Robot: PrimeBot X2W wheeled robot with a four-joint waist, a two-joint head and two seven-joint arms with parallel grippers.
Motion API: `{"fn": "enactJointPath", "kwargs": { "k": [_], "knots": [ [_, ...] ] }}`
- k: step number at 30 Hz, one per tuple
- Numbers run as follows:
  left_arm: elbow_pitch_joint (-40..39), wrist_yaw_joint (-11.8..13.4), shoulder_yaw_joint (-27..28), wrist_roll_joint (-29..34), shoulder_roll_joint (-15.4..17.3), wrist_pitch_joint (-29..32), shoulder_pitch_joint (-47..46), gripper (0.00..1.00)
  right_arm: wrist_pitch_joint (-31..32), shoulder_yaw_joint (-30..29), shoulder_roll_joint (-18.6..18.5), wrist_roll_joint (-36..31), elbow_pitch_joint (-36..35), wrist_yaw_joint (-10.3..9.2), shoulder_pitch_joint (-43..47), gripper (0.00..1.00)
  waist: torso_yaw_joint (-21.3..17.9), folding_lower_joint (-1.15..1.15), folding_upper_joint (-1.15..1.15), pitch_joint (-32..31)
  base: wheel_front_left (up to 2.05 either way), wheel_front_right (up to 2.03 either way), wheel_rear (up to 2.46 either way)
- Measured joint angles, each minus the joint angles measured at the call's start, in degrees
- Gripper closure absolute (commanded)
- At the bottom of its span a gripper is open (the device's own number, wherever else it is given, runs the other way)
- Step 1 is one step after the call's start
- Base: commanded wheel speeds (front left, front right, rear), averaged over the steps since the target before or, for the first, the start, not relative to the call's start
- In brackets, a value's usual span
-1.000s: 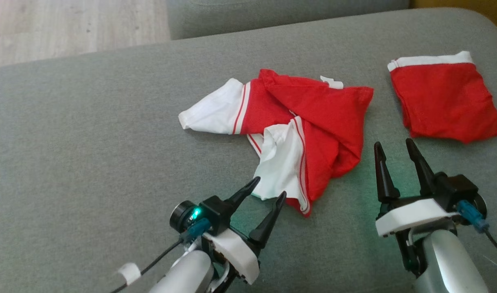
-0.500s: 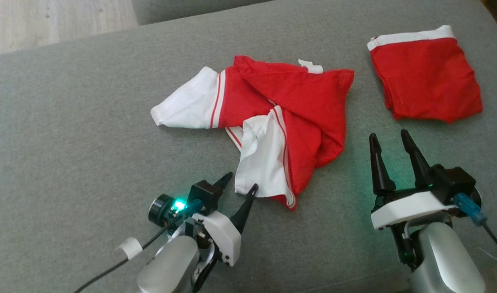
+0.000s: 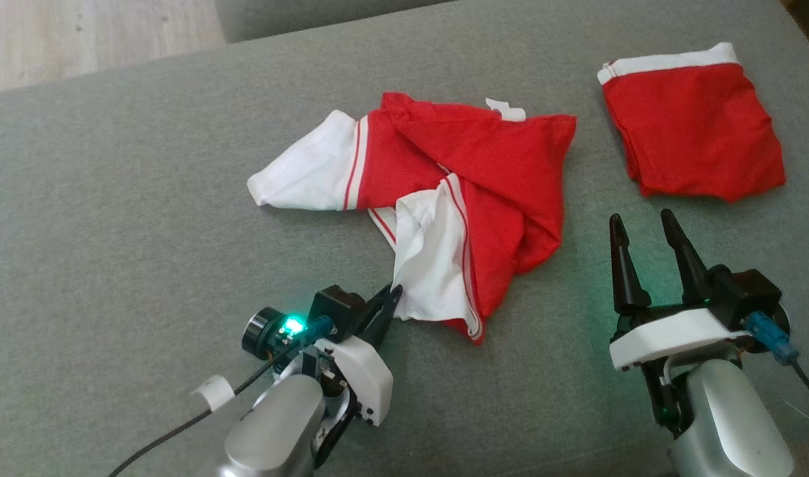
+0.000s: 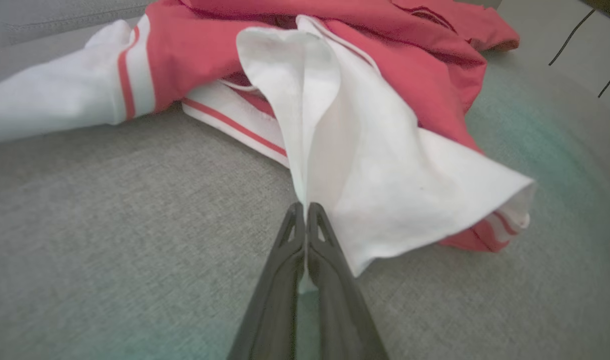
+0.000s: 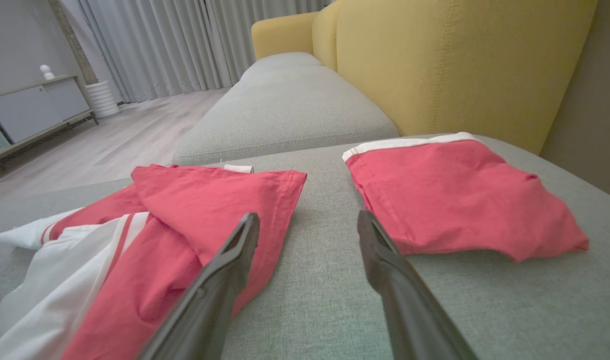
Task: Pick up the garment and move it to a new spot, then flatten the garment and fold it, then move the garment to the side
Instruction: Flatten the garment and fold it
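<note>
Grey fabric sofa cushion (image 3: pixel 112 232) is the whole workspace, with pale wood floor (image 3: pixel 79 40) behind it. The crumpled red-and-white jersey garment (image 3: pixel 490 165) sits mid-cushion, bunched over itself.

Big change: the left gripper (image 3: pixel 385 303) had its fingers spread either side of the white sleeve edge (image 4: pixel 344 165) a moment ago, and now it's clamped onto it. The left wrist view shows both dark fingers pressed together with white cloth pinched at the tips. So I'd say the grab is made and the lift comes next; nothing's flattened or folded yet.

The right gripper (image 3: pixel 641 218) hovers with its fingers wide apart, holding nothing, just right of the garment's red side. A folded pair of red shorts with a white waistband (image 3: pixel 696 126) lies at the far right, apart from the garment, so that spot's taken. The bare cushion on the left looks easier. It's only a thin pinch, so it might slip.
</note>
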Motion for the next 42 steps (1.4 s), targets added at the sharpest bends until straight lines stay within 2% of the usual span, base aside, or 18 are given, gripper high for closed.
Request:
{"fn": "enactJointPath", "kwargs": {
  "k": [4, 8, 17, 24, 28, 34, 42],
  "knots": [
    [-1.1, 0.6, 0.6, -0.5, 0.6, -2.0, 0.1, 1.0, 0.0, -0.4, 0.0, -0.5, 0.5, -0.01, 0.0, 0.0, 1.1, 0.0, 0.0, -1.2, 0.0, 0.0, 0.0],
    [-4.2, 1.7, 2.2, -0.9, 2.5, -3.7, 0.2, 1.0, 0.0, -0.4, 0.0, -0.5, 0.9, -0.01, 0.0, 0.0, 2.4, -0.01, 0.0, -2.6, 0.0, 0.0, 0.0],
    [-14.9, 4.6, 7.6, -1.0, 10.6, -5.2, -1.5, 1.0, 0.0, 1.2, 0.0, -0.5, 2.7, -0.01, 0.0, 0.0, 4.3, -0.01, 0.0, -4.2, 0.0, 0.0, 0.0],
    [-23.2, 5.1, 9.0, 0.5, 16.2, -3.7, -4.6, 1.0, 0.0, 3.4, 0.0, 0.7, 4.4, -0.01, -0.3, 0.0, 4.7, -0.01, 0.0, -3.9, 0.0, 0.0, 0.0],
    [-25.0, 5.0, 8.8, 1.8, 19.6, -2.0, -4.6, 1.0, 0.0, 4.1, 0.0, 1.7, 4.8, 0.0, -1.5, 0.0, 5.1, 0.0, 0.0, -3.7, 0.0, 0.0, 0.0],
    [-26.8, 5.1, 8.9, 1.3, 20.1, -1.6, -4.1, 1.0, 0.0, 7.4, 0.0, 3.1, 5.4, -0.01, -1.8, 0.0, 6.2, -0.01, 0.0, -3.3, 0.0, 0.0, 0.0],
    [-24.5, 5.8, 8.9, 1.3, 21.8, -1.6, -2.4, 1.0, 0.0, 7.5, 0.0, 3.2, 6.0, -0.01, -2.3, 0.0, 7.1, 0.0, 0.0, -3.4, 0.0, 0.0, 0.0]
  ]
}}
